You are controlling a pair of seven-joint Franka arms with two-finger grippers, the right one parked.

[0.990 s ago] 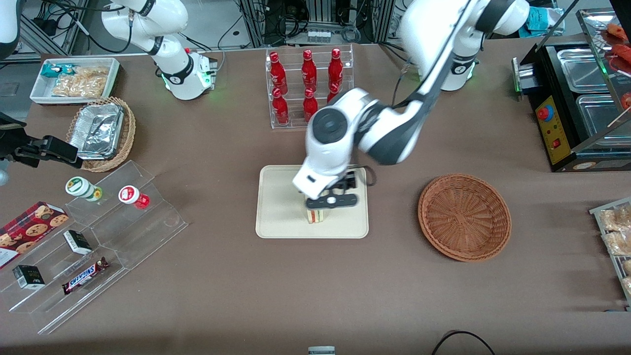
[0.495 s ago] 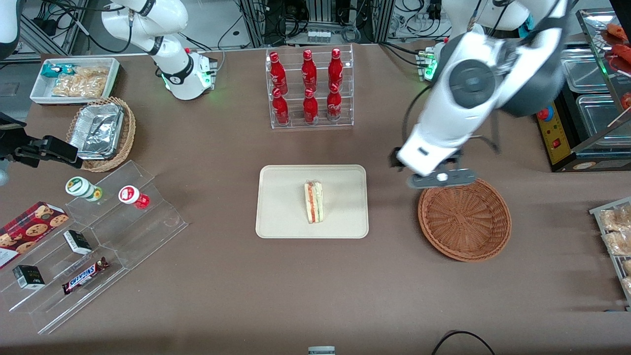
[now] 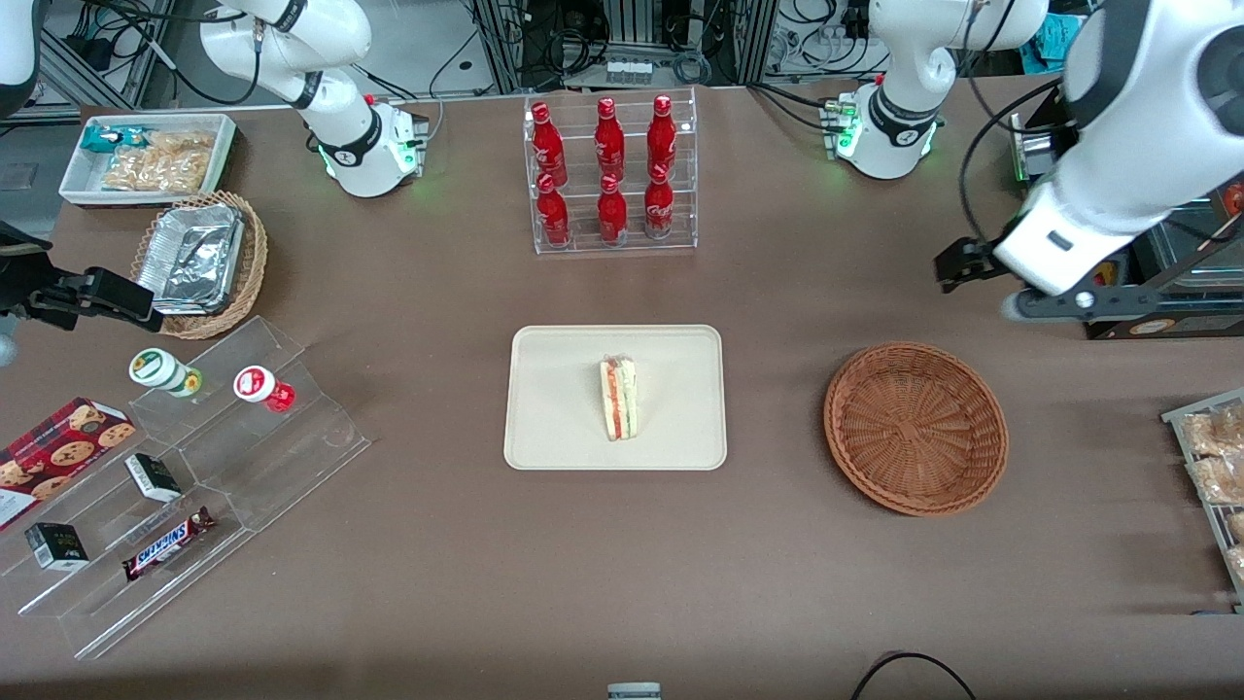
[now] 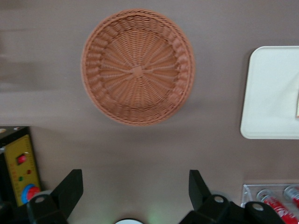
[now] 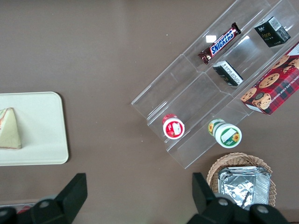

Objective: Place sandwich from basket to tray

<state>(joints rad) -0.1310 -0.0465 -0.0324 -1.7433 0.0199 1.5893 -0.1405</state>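
The sandwich (image 3: pixel 619 397), a wrapped wedge with red, orange and green layers, lies in the middle of the cream-beige tray (image 3: pixel 554 399). It also shows on the tray (image 5: pixel 42 126) in the right wrist view (image 5: pixel 9 128). The reddish-brown wicker basket (image 3: pixel 914 428) is empty, beside the tray toward the working arm's end. My left gripper (image 3: pixel 1079 306) hangs high above the table, farther from the front camera than the basket, near the black appliance. In the left wrist view the gripper (image 4: pixel 134 179) is open and empty, with the basket (image 4: pixel 138 72) and a corner of the tray (image 4: pixel 268 93) below.
A clear rack of red bottles (image 3: pixel 610 175) stands farther back than the tray. A black appliance with a yellow panel (image 4: pixel 18 168) sits at the working arm's end, and bagged pastries (image 3: pixel 1215 467) lie nearer the camera. Acrylic steps with snacks (image 3: pixel 194 467) stand toward the parked arm's end.
My gripper left the sandwich on the tray, rose, and swung past the basket toward the working arm's end. The sandwich has stayed put since it was let go.
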